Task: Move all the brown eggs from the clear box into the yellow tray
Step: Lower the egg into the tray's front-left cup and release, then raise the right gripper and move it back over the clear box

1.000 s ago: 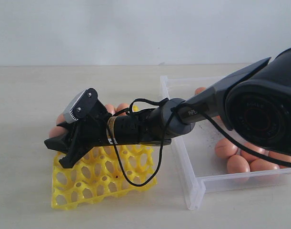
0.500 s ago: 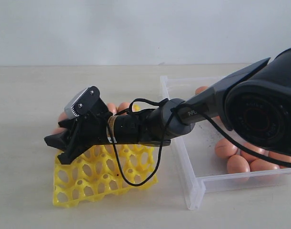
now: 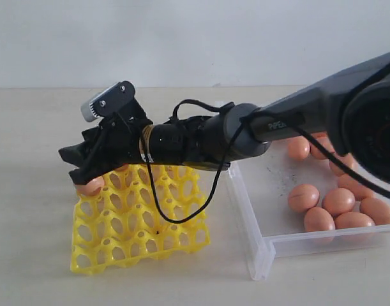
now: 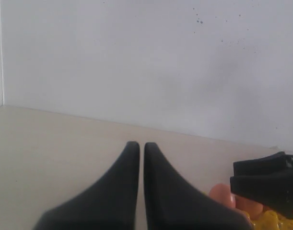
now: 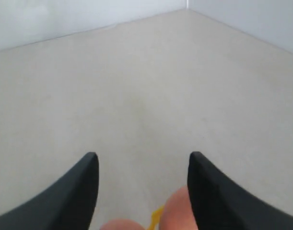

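The yellow tray (image 3: 140,220) lies left of the clear box (image 3: 246,217). My right gripper (image 3: 70,166) has reached across and hovers open just above the tray's far left corner, nothing between its fingers. One brown egg (image 3: 89,186) sits in a cup under the fingertips. In the right wrist view, my right gripper (image 5: 142,158) is open, with two eggs (image 5: 180,211) and a yellow post (image 5: 157,215) below it. Several brown eggs (image 3: 338,201) lie in the box. My left gripper (image 4: 137,144) is shut and empty, with the tray (image 4: 275,223) beside it.
The right arm (image 3: 246,137) and its looped black cable (image 3: 182,220) stretch over the tray's back rows and the box's left wall. A white wall stands behind the pale table (image 3: 35,127).
The right gripper has lifted off the tray's far left corner, leaving an egg there. The arm has risen too, and more eggs show in the box.
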You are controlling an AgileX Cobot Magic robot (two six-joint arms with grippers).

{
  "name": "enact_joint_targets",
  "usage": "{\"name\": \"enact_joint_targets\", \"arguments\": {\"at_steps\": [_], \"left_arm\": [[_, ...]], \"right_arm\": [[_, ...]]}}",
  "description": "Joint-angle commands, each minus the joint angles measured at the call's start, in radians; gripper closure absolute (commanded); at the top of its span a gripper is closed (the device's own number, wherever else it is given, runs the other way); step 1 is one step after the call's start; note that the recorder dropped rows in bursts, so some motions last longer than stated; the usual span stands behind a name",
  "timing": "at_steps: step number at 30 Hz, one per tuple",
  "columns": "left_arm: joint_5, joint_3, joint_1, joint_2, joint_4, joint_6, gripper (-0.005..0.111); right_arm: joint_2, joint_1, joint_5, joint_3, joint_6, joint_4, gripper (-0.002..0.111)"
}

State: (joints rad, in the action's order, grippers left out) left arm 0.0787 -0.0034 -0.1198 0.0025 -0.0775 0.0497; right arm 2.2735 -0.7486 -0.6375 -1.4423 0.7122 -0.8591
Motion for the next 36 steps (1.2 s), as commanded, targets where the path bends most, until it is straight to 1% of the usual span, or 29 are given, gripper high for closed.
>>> {"name": "enact_joint_targets", "arguments": {"at_steps": [1, 2, 4, 6, 7, 9, 11, 14, 17, 19, 20, 24, 26, 28, 32, 34, 36], "left_arm": [[-0.001, 0.003, 0.002, -0.002, -0.009, 0.009, 0.103], [-0.001, 0.003, 0.002, -0.002, -0.009, 0.009, 0.103], [-0.003, 0.003, 0.002, -0.002, -0.009, 0.009, 0.103], [-0.003, 0.003, 0.002, -0.002, -0.009, 0.009, 0.103], [-0.003, 0.003, 0.002, -0.002, -0.009, 0.009, 0.103], [-0.003, 0.003, 0.002, -0.002, -0.009, 0.009, 0.103], [-0.003, 0.003, 0.002, -0.002, -0.009, 0.009, 0.103], [-0.003, 0.003, 0.002, -0.002, -0.009, 0.009, 0.103], [-0.003, 0.003, 0.002, -0.002, -0.009, 0.009, 0.103], [-0.003, 0.003, 0.002, -0.002, -0.009, 0.009, 0.103], [-0.003, 0.003, 0.002, -0.002, -0.009, 0.009, 0.103], [-0.003, 0.003, 0.002, -0.002, -0.009, 0.009, 0.103], [-0.003, 0.003, 0.002, -0.002, -0.009, 0.009, 0.103], [-0.003, 0.003, 0.002, -0.002, -0.009, 0.009, 0.103], [-0.003, 0.003, 0.002, -0.002, -0.009, 0.009, 0.103], [-0.003, 0.003, 0.002, -0.002, -0.009, 0.009, 0.103], [-0.003, 0.003, 0.002, -0.002, -0.009, 0.009, 0.103]], "right_arm": [[-0.092, -0.001, 0.116, -0.004, 0.132, -0.067, 0.058], [-0.119, -0.001, 0.156, -0.004, 0.18, -0.105, 0.062], [-0.174, -0.001, 0.252, -0.004, 0.276, -0.199, 0.078], [-0.242, -0.001, 0.355, -0.004, 0.377, -0.358, 0.103], [-0.276, -0.001, 0.395, -0.002, 0.43, -0.447, 0.108], [-0.347, -0.001, 0.498, 0.01, 0.55, -0.609, 0.108], [-0.41, -0.001, 0.588, 0.038, 0.628, -0.687, 0.108], [-0.496, 0.012, 0.697, 0.089, 0.633, -0.693, 0.108], [-0.565, 0.055, 0.779, 0.147, 0.617, -0.653, 0.108], [-0.59, 0.083, 0.854, 0.184, 0.541, -0.58, 0.108], [-0.598, 0.093, 0.915, 0.2, 0.468, -0.525, 0.108], [-0.59, 0.13, 1.269, 0.212, 0.04, -0.282, 0.108], [-0.588, 0.165, 1.378, 0.212, -0.11, -0.176, 0.108], [-0.588, 0.223, 1.387, 0.212, -0.219, -0.009, 0.108], [-0.576, 0.358, 1.338, 0.212, -0.466, 0.414, 0.108], [-0.552, 0.425, 1.345, 0.209, -0.613, 0.642, 0.108], [-0.523, 0.474, 1.375, 0.196, -0.724, 0.806, 0.108]]}}
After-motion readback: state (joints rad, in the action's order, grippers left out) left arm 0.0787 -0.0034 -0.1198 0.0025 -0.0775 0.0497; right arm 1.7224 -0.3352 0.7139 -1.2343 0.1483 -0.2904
